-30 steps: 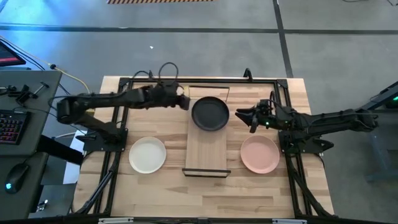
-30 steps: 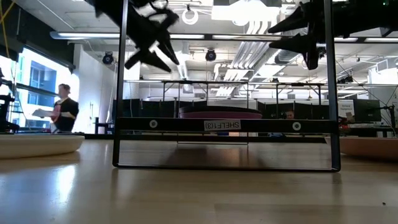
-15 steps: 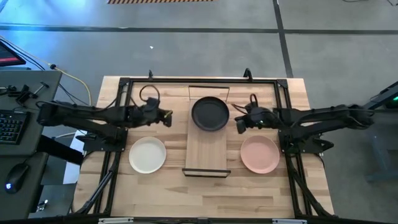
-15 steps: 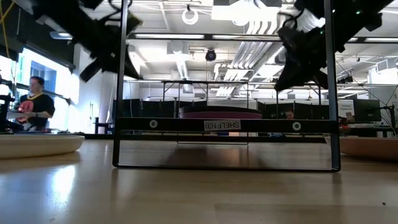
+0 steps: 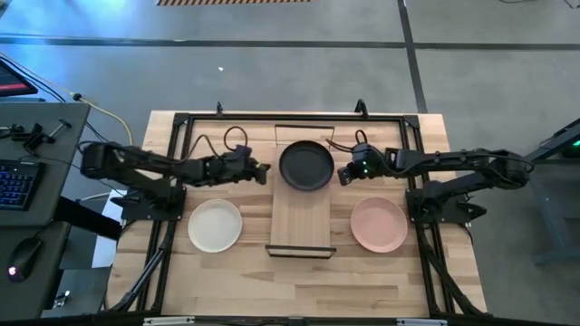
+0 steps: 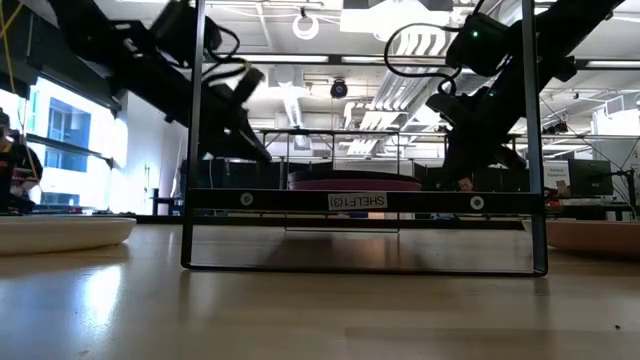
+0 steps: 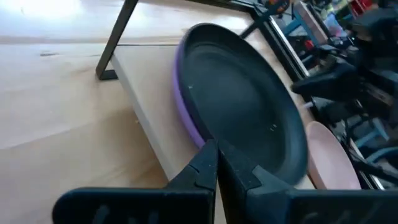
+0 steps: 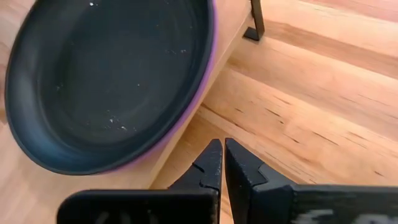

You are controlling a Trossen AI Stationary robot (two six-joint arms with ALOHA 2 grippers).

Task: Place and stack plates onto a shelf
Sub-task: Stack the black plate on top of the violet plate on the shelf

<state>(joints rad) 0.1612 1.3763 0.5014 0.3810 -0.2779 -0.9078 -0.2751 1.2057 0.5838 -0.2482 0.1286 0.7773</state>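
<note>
The black plate (image 5: 306, 166) lies stacked on the purple plate (image 7: 185, 112), whose rim shows under it, on the far half of the pale wooden shelf (image 5: 302, 222). The cream-white plate (image 5: 215, 225) rests on the tabletop left of the shelf. The pale pink plate (image 5: 378, 224) rests on the tabletop right of it. My left gripper (image 5: 265, 169) is shut just left of the stack, its tips (image 7: 217, 149) pointing at the rim. My right gripper (image 5: 342, 174) is shut just right of the stack, over the tabletop (image 8: 222, 149). Neither holds anything.
A black metal frame (image 5: 178, 181) runs around the work area, with uprights near both arms' bases. The shelf's black rails stand at its far end (image 5: 304, 127) and near end (image 5: 302, 251). A desk with a keyboard (image 5: 18, 186) stands left of the table.
Both grippers have shut. My left gripper has gone from beside the stack's far left toward the near edge and down. It now sits low beside the stack's left rim. My right gripper has come down beside the stack's right rim. The plates have stayed where they were.
</note>
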